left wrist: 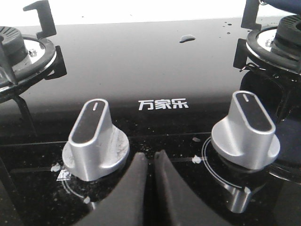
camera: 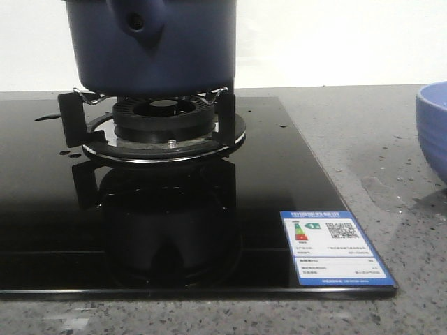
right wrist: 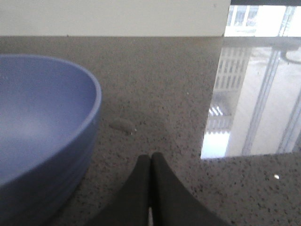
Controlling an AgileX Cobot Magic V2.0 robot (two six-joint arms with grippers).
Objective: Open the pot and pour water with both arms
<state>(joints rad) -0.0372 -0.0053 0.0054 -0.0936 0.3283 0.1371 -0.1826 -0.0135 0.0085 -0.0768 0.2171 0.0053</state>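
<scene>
The dark navy-blue pot point(camera: 150, 45) stands on the burner's black supports point(camera: 164, 118) at the top of the front view; its top and any lid are cut off by the frame edge. A sliver of it shows in the left wrist view point(left wrist: 287, 4). Water shows as droplets and a small puddle on the black glass point(left wrist: 187, 38) and a wet patch on the counter point(camera: 377, 188). My left gripper point(left wrist: 150, 157) is shut and empty, low over the hob between two silver knobs. My right gripper point(right wrist: 151, 159) is shut and empty over the counter beside the bowl.
A lighter blue ribbed bowl point(right wrist: 42, 127) sits on the grey speckled counter point(camera: 349, 125), at the right edge of the front view point(camera: 433, 129). Two silver knobs point(left wrist: 94, 141) point(left wrist: 247, 129) stand on the glass hob. A second burner point(left wrist: 19, 56) lies at the hob's other side.
</scene>
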